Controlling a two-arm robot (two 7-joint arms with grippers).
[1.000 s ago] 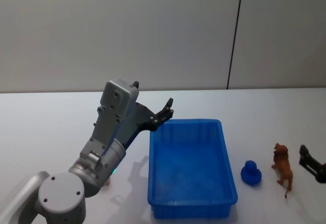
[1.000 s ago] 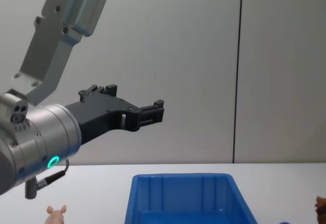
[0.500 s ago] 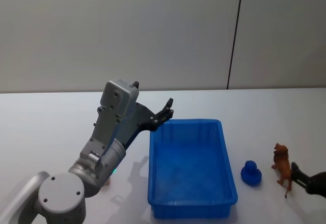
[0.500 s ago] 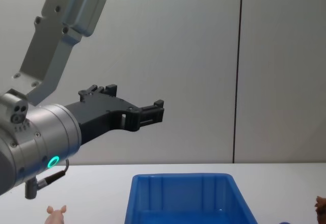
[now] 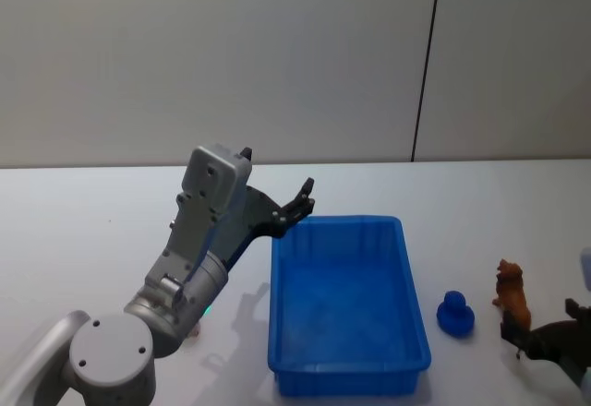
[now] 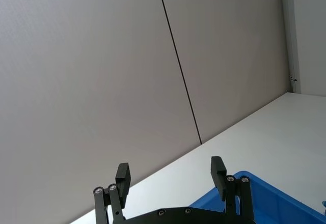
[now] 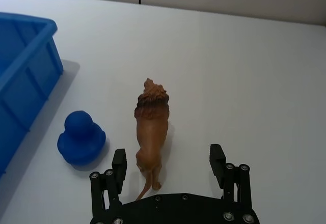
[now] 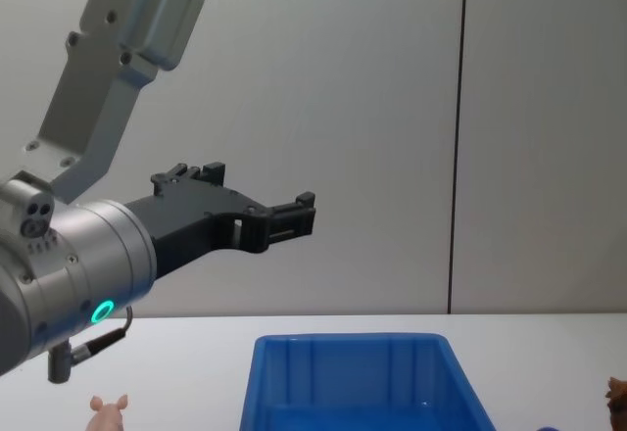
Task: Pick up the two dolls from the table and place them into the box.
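Box (image 5: 337, 220): bright blue, open top, stands on the white counter (image 5: 92, 231) about midway across and toward the near edge, long side running near to far. No doll lies inside; the blue floor is bare. Brown doll (image 7: 152, 127): shaggy four-legged figure, upright on its legs on the counter to the right of the box, apart from it, head toward the far edge and tail toward the near edge. A small blue duck toy (image 5: 455, 314) sits on the counter between the box's right wall and the brown doll, near both and touching neither. Pink pig doll (image 8: 108, 409): on the counter to the left of the box, close to the near edge, beneath the left arm; the chest view catches just its ears and upper back, so its pose cannot be told. Right gripper (image 7: 168, 155): low over the counter at the brown doll's tail end, jaws spread wide, nothing held. In the right wrist view one finger stands just beside the doll's hindquarters on the duck side and the other stands well clear on the opposite side; the tail and hind legs lie in the gap between them. No contact with the doll is visible. Left gripper (image 8: 294, 217): raised well above the counter, in the head view over the box's far left corner, pointing toward the far edge. Its jaws are parted wide and hold nothing.
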